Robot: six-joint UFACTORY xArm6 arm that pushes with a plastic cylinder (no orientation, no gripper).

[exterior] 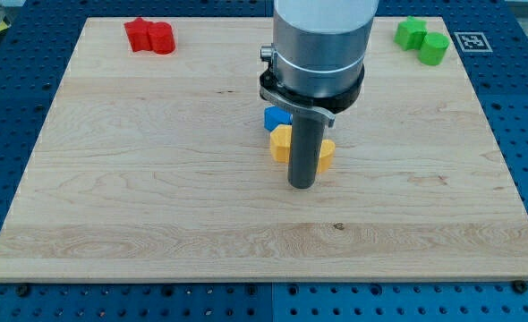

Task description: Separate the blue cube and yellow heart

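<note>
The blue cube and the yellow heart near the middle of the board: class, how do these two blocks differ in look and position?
The blue cube is blue and blocky; the yellow heart is yellow with rounded edges. The blue cube lies nearer the view's top, the yellow heart just below it. My tip comes down in front of the yellow heart, partly hiding it, while the arm's body hides part of the blue cube. Both sit close together on the wooden board.

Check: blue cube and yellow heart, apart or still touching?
Apart, as far as shows. The blue cube sits right against the other yellow block, no board visible between them. My tip stands in front, hiding part of the heart.
</note>
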